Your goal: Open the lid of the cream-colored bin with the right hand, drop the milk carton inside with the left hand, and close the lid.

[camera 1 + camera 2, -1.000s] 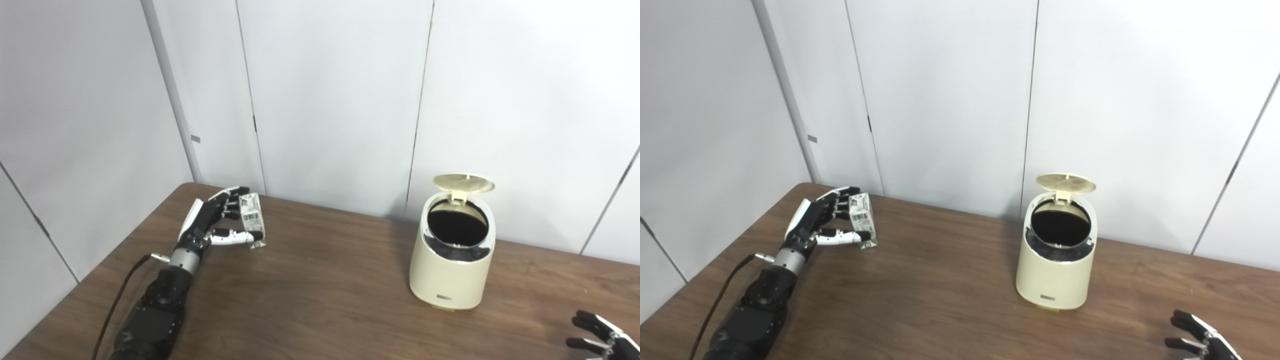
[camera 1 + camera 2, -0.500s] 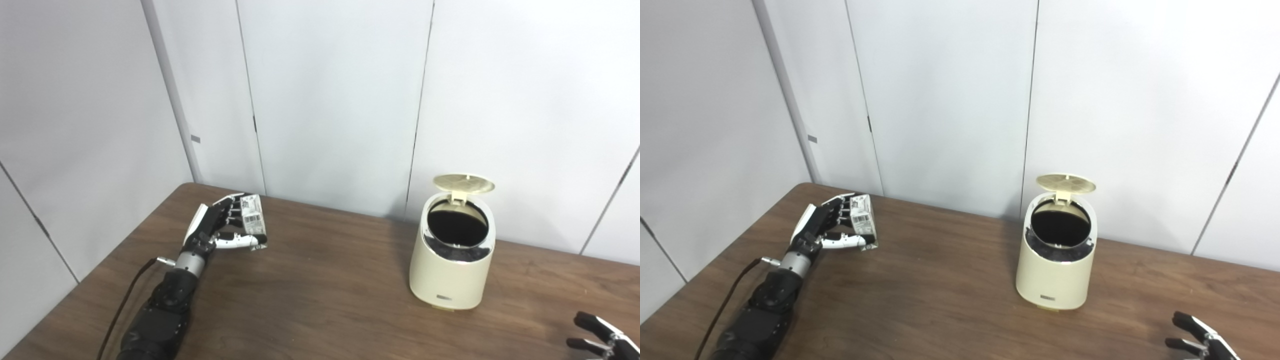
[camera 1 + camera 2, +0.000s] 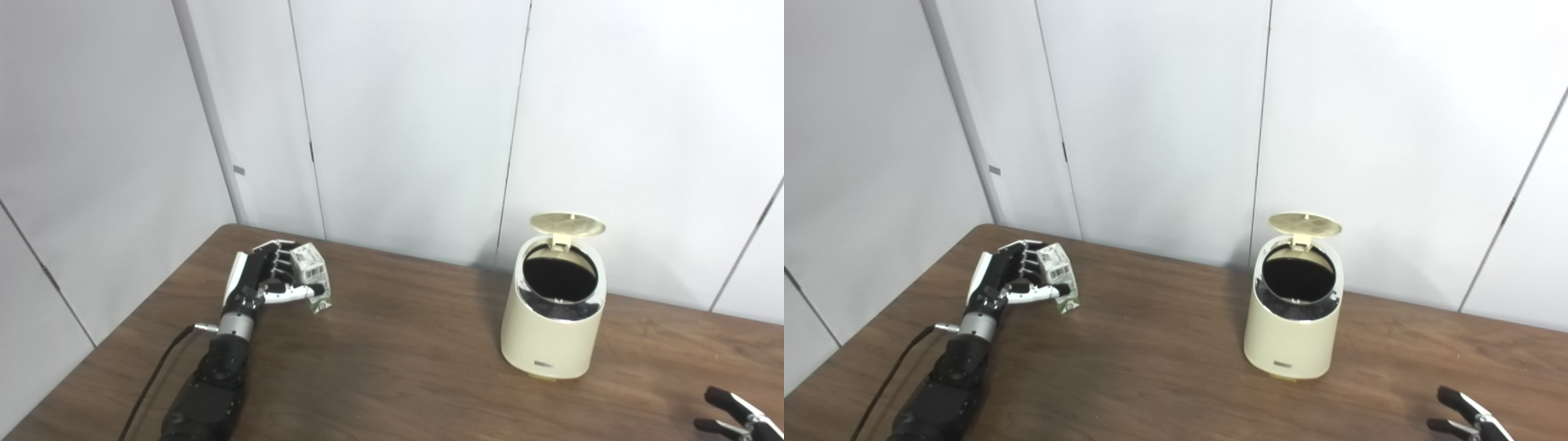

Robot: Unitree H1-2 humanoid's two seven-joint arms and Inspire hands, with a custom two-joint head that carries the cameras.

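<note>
The cream-colored bin [image 3: 554, 334] stands on the table at right of centre, its round lid [image 3: 568, 224] tipped up at the back and the dark inside showing. Far to its left, my left hand [image 3: 264, 280] is shut on the small white milk carton [image 3: 311, 277], which tilts and sits low, close to the tabletop. Only the fingertips of my right hand [image 3: 732, 414] show at the bottom right corner, spread apart and holding nothing, well clear of the bin.
The brown wooden table [image 3: 392, 367] runs under everything, its left edge angling up toward the back corner. White wall panels [image 3: 404, 116] stand close behind the bin. A black cable [image 3: 153, 373] trails along my left forearm.
My left hand has closed around the carton and tipped it, shifting slightly right. My right hand has barely moved. The bin stays as it was.
</note>
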